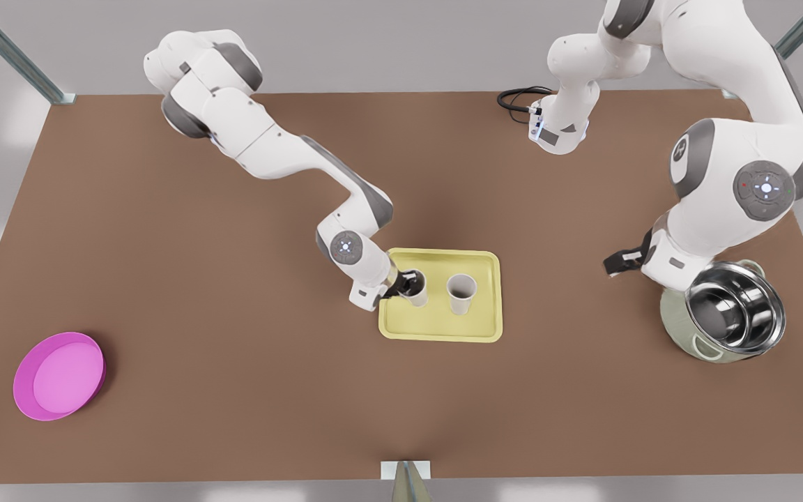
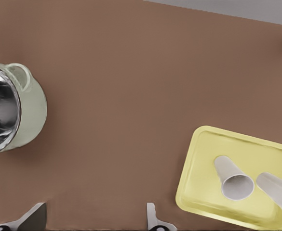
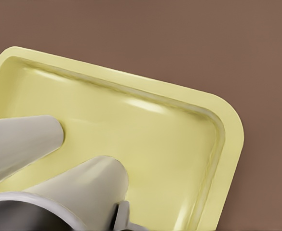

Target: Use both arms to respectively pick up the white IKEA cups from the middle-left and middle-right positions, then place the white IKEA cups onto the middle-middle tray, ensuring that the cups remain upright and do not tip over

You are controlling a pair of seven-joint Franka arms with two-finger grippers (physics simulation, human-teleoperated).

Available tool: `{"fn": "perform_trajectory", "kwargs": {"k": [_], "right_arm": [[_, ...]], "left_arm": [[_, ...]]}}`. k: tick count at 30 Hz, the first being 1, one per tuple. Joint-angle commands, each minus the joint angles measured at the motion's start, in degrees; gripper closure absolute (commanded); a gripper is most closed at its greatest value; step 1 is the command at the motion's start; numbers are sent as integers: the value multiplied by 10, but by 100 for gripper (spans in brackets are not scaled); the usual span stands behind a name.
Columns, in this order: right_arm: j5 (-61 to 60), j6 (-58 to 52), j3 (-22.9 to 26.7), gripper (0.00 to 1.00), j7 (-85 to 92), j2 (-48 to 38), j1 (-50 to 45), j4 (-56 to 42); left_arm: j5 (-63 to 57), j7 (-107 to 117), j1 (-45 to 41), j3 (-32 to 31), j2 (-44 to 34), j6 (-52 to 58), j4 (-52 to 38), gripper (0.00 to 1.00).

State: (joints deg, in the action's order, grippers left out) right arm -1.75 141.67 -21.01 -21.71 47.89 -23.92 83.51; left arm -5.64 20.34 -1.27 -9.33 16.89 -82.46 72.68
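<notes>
Two white cups stand upright on the pale yellow tray [image 1: 443,329] at the table's middle. My right gripper [image 1: 408,282], on the arm at the front view's left, is shut on the cup [image 1: 419,291] nearest the tray's left rim. In the right wrist view one finger [image 3: 122,214] presses that cup's side [image 3: 78,192], and the other cup [image 3: 20,144] stands just beyond. That free cup [image 1: 461,293] stands alone mid-tray. My left gripper [image 2: 95,209] is open and empty, high above the table, looking down on the tray [image 2: 198,168] and both cups [image 2: 235,178].
A steel pot with a pale green body [image 1: 729,321] stands under the wrist of the arm at the front view's right. A round pink dish [image 1: 60,375] lies near the front left corner. A black cable [image 1: 520,97] coils at the far edge.
</notes>
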Motion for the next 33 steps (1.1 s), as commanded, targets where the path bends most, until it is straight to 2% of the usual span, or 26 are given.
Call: {"fn": "perform_trajectory", "kwargs": {"k": [1, 2, 3, 4, 15, 21, 23, 24, 26, 27, 28, 29, 31, 33], "right_arm": [[2, 24, -1, 79, -185, 3, -3, 1], [1, 21, -1, 72, -188, 3, -3, 2], [1, 20, -1, 29, -189, 3, -3, 4], [1, 20, -1, 0, -191, 3, -6, 9], [1, 20, -1, 0, -183, 0, 2, 13], [-4, -25, -1, 0, -194, -33, 15, 14], [4, -118, 1, 0, -179, -72, 54, 7], [5, -199, 2, 0, -135, -98, 96, 1], [46, -359, 4, 0, 128, -114, 250, -17], [98, -416, 5, 0, 184, -108, 316, -33], [137, -425, 4, 0, 262, -121, 338, -55], [172, -474, 10, 0, 263, -141, 339, -77], [173, -579, 0, 0, 148, -236, 319, -99], [90, -612, 23, 0, 151, -276, 317, -99]], "left_arm": [[-33, -208, -3, 11, -21, 87, 15, 0], [-25, -208, -3, 10, -19, 90, 15, 0], [-11, -208, -2, 11, -19, 111, 15, 0], [8, -208, -5, 9, -19, 120, 17, 0], [12, -208, -4, 8, -6, 130, 18, 0], [13, -207, -6, 8, -5, 123, 20, 0], [13, -207, -5, 7, -5, 123, 20, 0], [13, -207, -5, 7, -5, 123, 20, 0], [16, -206, -5, 1, -6, 124, 21, 0], [17, -206, -4, 1, -5, 124, 20, 0], [17, -206, -3, 1, -5, 124, 20, 0], [17, -206, -2, 1, -5, 123, 20, 0], [25, -206, -1, 1, -5, 124, 20, 0], [27, -206, -1, 1, 1, 122, 20, 0]]}}
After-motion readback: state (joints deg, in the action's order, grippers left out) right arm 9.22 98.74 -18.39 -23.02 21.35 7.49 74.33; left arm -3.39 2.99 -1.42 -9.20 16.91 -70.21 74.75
